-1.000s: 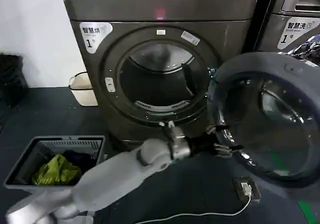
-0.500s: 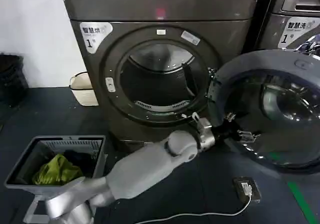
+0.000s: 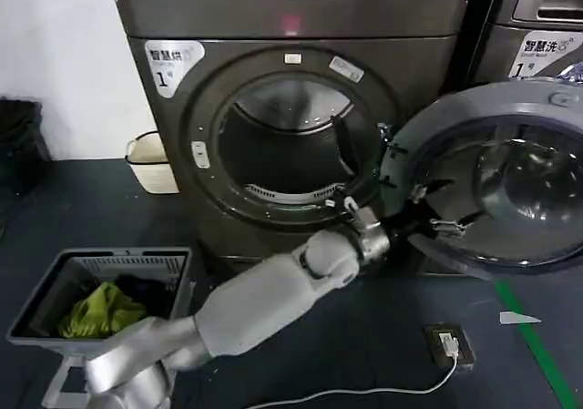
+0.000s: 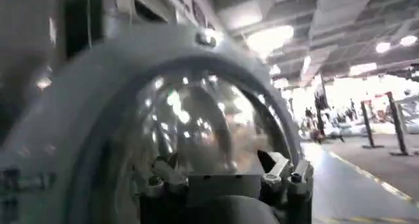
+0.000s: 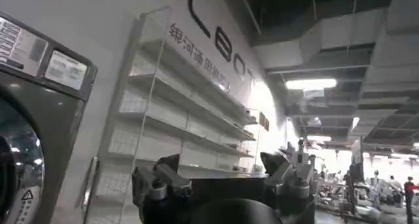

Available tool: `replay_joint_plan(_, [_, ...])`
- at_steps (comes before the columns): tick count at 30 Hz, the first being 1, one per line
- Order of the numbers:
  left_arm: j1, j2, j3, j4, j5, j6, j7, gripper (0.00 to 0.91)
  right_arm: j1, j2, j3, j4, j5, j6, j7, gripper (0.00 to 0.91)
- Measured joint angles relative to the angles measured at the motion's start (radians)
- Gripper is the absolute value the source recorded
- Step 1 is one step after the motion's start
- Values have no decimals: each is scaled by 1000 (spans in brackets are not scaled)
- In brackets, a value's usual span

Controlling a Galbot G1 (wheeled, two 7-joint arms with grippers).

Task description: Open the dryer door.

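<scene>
From the head camera, the dryer [image 3: 301,108] stands at the centre as the landmark, its round drum opening [image 3: 287,149] exposed. The dryer door [image 3: 496,177] is swung wide to the right of that opening, grey inner face and tinted glass turned toward the camera, and it covers much of the lower front of the second machine [image 3: 537,35] beside the dryer. The left arm [image 3: 264,295] rises from low in front of the dryer and reaches diagonally toward the door — elbow bent low, forearm nearly straight, wrist level with the bottom of the opening. The left gripper [image 3: 435,210] sits against the door's inner face near the hinged side, its fingers spread apart with nothing between them. A laundry basket [image 3: 100,291] holding a yellow-green cloth [image 3: 102,309] stands on the floor well to the left of the dryer, and a small white bin [image 3: 153,161] sits against the dryer's left side.

From the left wrist camera, the left gripper [image 4: 222,173] points straight at the dryer door [image 4: 98,94] — its parted fingertips [image 4: 278,169] lie close to the glass, empty.

From the right wrist camera, the right gripper [image 5: 222,176] is held up with open, empty fingers, facing white wall shelving [image 5: 177,120] beside a machine's control panel [image 5: 46,55].
</scene>
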Motion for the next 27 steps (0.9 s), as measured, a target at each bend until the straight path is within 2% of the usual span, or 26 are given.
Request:
replay_joint_plan(5, [21,78,-20,-57,-33,-129,-29,907,-1,-7,12,14,-11,0,-2,907])
replay_joint_plan(9, [21,165,-21,-114,-70,-149,-45,907,-12,-10,37,27,-27,10,-4,907])
replay_joint_plan(12, [-1,266,1,-174,-140,-171,-1,907,-13,-16,60,22,-45,12,0,907])
replay_joint_plan(16, [-52,422,59,-259,-160,-92,9,907,-8,-23,92,23,-66,6,12,907])
replay_joint_plan(20, [-122,584,152,-321,-161,-46,-29,907,-8,-26,103,27,-94,12,4,907])
replay_joint_plan(27, [-277,796,327,-368,-195,99,-31,907,-2,-26,102,25,-101,21,1,907])
